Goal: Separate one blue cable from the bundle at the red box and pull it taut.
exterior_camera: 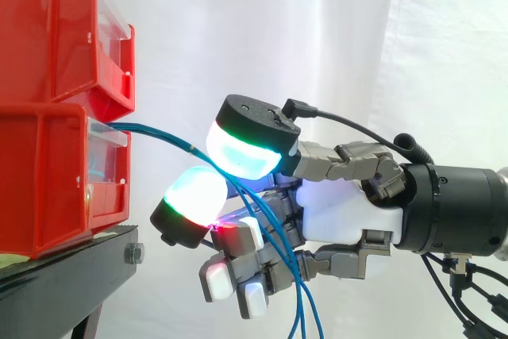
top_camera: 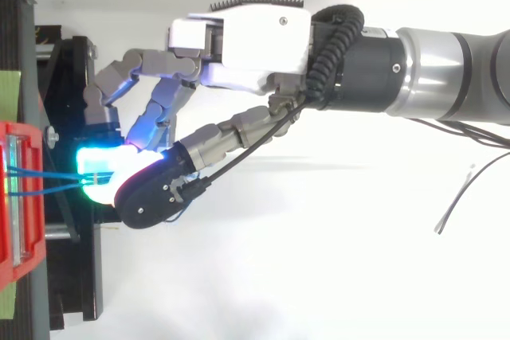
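I am curling my hand [exterior_camera: 341, 212] just beside the lower red box [exterior_camera: 48, 188]. I am pinching a blue cable [exterior_camera: 159, 134] between two glowing pads [exterior_camera: 242, 148], with the rest of my fingers folding in underneath. The cable is coming out of the clear front of that box and arching across the short gap to my pads. From there it is dropping through my hand along with the other strands [exterior_camera: 300, 307], which are hanging loose below. From above, two blue lines are reaching my pads, so I may be holding more than one strand; I cannot tell for sure.

I am judging the cable to be light, thin and limp, with a smooth jacket that is likely to slide between soft pads. It is bending freely, so it is giving me nothing to push against, and only a pull is going to work. The best place to hold looks to be the span near the box front, where the strands are lying apart, not lower down where they are crossing.

The lower box is sitting on the black stand [exterior_camera: 71, 275], with the upper red box [exterior_camera: 48, 29] stacked on it. Apart from the cable ends, I am seeing nothing of what either box is holding.
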Robot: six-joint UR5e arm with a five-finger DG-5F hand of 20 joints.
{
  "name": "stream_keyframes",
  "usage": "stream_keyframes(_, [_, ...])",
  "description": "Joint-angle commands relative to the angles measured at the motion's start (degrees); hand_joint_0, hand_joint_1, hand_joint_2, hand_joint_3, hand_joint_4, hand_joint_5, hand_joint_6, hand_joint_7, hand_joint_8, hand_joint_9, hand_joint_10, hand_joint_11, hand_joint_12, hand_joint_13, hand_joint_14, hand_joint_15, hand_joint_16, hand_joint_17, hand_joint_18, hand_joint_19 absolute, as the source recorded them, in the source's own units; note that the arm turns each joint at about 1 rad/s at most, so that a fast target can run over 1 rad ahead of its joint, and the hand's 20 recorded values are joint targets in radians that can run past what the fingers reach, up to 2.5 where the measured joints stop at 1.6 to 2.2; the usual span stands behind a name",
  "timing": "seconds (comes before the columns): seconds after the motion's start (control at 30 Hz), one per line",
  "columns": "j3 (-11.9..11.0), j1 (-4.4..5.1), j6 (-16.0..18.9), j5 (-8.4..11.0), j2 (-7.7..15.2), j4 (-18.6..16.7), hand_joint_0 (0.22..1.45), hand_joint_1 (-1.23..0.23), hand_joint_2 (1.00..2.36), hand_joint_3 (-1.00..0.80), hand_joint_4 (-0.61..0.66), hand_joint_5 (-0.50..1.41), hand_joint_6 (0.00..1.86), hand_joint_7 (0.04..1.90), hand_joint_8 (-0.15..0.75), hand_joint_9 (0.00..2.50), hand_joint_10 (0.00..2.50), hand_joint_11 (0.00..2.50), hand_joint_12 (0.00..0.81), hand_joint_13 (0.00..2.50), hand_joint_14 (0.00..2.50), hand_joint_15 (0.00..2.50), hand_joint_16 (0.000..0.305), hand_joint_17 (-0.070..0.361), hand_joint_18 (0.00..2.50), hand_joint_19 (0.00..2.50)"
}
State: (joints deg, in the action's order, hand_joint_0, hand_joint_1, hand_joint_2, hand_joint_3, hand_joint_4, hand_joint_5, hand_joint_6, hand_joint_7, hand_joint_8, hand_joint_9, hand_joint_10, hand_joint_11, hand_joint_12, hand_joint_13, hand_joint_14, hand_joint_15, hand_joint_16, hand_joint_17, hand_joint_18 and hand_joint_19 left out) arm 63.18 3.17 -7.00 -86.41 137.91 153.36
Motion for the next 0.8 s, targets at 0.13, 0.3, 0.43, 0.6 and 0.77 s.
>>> stream_keyframes(0.13, [-0.96, 0.17, 0.05, 0.11, -0.01, 0.27, 0.57, -0.65, 1.0, -0.46, 0.21, -0.21, 0.86, 0.95, 0.321, 1.07, 0.02, 1.17, 0.384, 0.99, 0.02, 0.61, 0.057, 0.127, 0.91, 0.77])
stream_keyframes(0.3, [-1.4, 0.08, -0.04, 0.11, -0.01, 0.53, 0.55, -0.58, 1.0, -0.5, 0.2, -0.2, 0.86, 0.95, 0.325, 1.08, 0.02, 1.15, 0.391, 1.0, 0.02, 0.6, 0.057, 0.128, 0.91, 0.77])
stream_keyframes(0.43, [-1.57, 0.17, -0.04, 0.11, -0.01, 0.8, 0.57, -0.6, 1.0, -0.44, 0.2, -0.2, 0.85, 0.96, 0.32, 1.08, 0.02, 1.14, 0.387, 1.0, 0.02, 0.61, 0.056, 0.127, 0.91, 0.77])
stream_keyframes(0.6, [-1.66, 0.26, -0.12, 0.11, -0.01, 0.8, 0.6, -0.62, 1.01, -0.33, 0.18, -0.19, 0.85, 0.98, 0.318, 1.09, 0.02, 1.16, 0.384, 1.0, 0.02, 0.6, 0.056, 0.125, 0.91, 0.78])
stream_keyframes(0.77, [-1.66, 0.35, -0.12, 0.11, -0.01, 0.8, 0.6, -0.66, 1.02, -0.2, 0.17, -0.19, 0.87, 1.0, 0.32, 1.09, 0.02, 1.16, 0.385, 1.0, 0.02, 0.6, 0.056, 0.125, 0.91, 0.78])
